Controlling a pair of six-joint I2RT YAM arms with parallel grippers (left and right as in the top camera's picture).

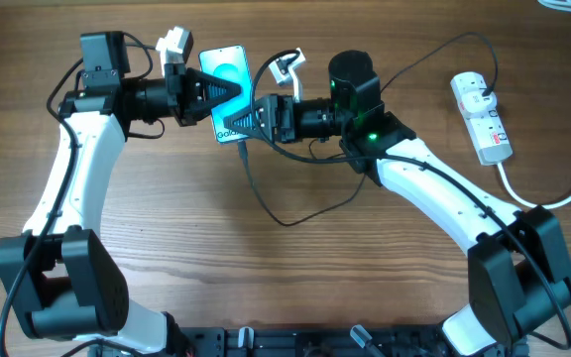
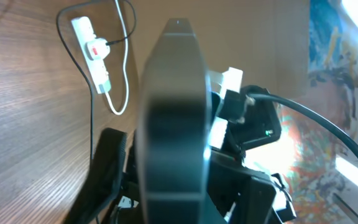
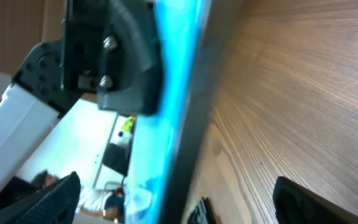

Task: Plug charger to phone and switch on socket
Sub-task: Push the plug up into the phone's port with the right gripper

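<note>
Two grippers were at the phone point(image 1: 228, 67) in the overhead view, at the far middle of the wooden table point(image 1: 266, 288). The left gripper point(image 1: 214, 97) was clamped across its cyan screen, and the right gripper point(image 1: 249, 119) sat at its lower end. The charger point(image 1: 285, 222) looped over the wood from below that end. Whether its tip was seated could not be told. The socket point(image 1: 484, 124) lay well apart at the far right, with a black lead running into it.

In the left wrist view the phone point(image 2: 173, 124) stood edge-on and blurred, with the socket point(image 2: 92, 53) beyond it.

In the right wrist view the phone point(image 3: 179, 93) ran edge-on between that gripper's fingers point(image 3: 48, 199), which stood wide apart. A black pad of the left gripper point(image 3: 123, 56) pressed on the glowing screen.
</note>
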